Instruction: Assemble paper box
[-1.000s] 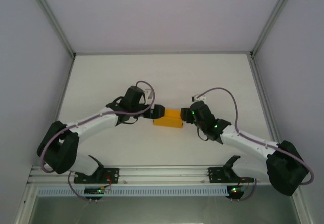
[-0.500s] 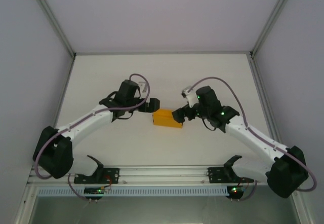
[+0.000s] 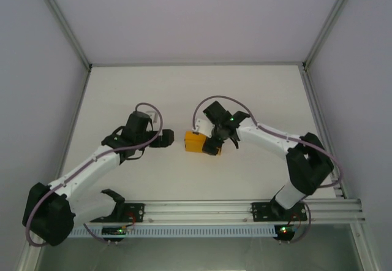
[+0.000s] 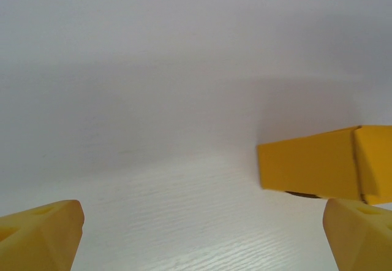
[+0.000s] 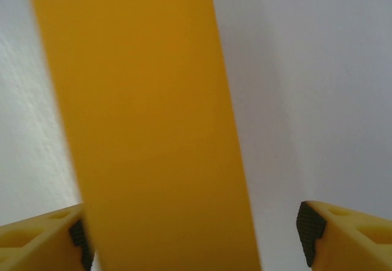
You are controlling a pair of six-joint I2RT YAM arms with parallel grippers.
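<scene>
You find the paper box (image 3: pixel 195 141) mid-surface (image 3: pixel 153 93), long axis nine-to-three o'clock. The right pincer (image 3: pixel 212 145) is released astride it, seemingly touching one side. The left pincer (image 3: pixel 164 137) is released, apart at nine o'clock.

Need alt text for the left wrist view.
The paper box, orange-yellow, lies on the white table at the right of the frame, just beyond the open left pincer and untouched by it. The pincer's two yellow fingertips sit wide apart in the bottom corners, nothing between them.
</scene>
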